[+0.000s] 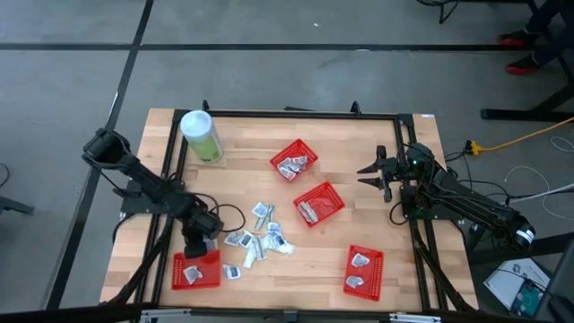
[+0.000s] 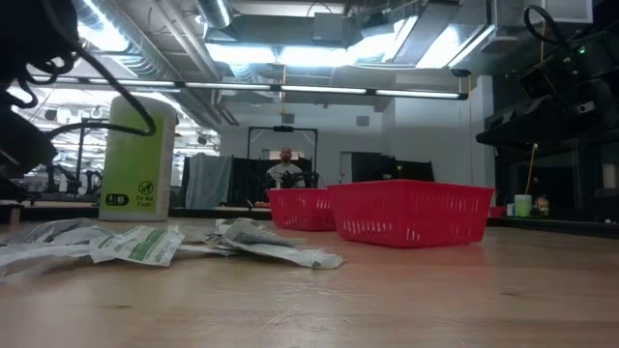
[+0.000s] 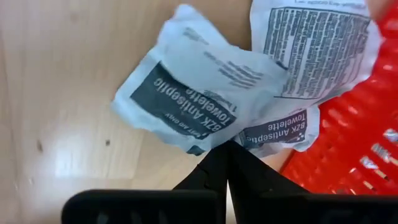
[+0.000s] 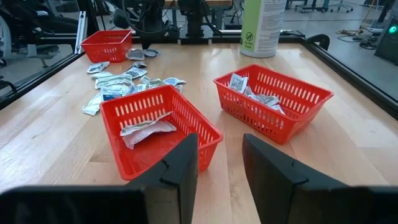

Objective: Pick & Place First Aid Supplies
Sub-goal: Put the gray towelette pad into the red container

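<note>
Holding the antiseptic towelette packet (image 3: 186, 102) clenched by its edge in the left gripper (image 3: 227, 146) beside the near-left red mesh basket (image 1: 179, 274), release only once fully over it; the right gripper (image 4: 219, 155) waits released at the table's right edge.

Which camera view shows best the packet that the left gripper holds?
The left wrist view: the packet shows large in it, its print readable, pinched by the left gripper. The high view shows only the gripper beside a basket. The other views do not show it clearly.
</note>
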Robot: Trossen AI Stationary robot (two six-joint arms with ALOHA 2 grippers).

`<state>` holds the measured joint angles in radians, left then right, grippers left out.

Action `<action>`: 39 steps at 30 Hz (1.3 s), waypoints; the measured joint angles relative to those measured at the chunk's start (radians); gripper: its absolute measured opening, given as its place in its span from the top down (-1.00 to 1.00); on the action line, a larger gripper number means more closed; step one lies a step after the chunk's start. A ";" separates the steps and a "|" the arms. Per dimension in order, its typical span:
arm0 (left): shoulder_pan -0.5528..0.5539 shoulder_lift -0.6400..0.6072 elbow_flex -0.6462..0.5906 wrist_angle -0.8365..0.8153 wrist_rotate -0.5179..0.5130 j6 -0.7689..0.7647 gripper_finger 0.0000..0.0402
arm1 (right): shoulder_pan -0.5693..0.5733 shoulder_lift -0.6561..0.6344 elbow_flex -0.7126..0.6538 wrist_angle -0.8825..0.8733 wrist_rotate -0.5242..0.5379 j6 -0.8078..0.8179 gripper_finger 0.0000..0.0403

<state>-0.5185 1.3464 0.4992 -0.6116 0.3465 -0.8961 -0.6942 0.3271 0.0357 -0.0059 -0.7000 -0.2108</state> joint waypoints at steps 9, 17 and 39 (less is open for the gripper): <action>0.080 0.002 -0.001 0.151 -0.035 0.125 0.99 | 0.000 0.000 0.000 0.000 0.000 0.000 0.37; 0.178 0.005 -0.002 0.340 -0.078 0.242 1.00 | 0.000 0.000 0.000 0.000 0.000 0.000 0.37; 0.186 0.002 0.185 0.135 -0.129 0.382 0.98 | 0.000 0.000 0.000 0.000 0.000 0.000 0.37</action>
<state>-0.3325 1.3483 0.6838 -0.4768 0.2176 -0.5136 -0.6945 0.3271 0.0357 -0.0059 -0.7000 -0.2111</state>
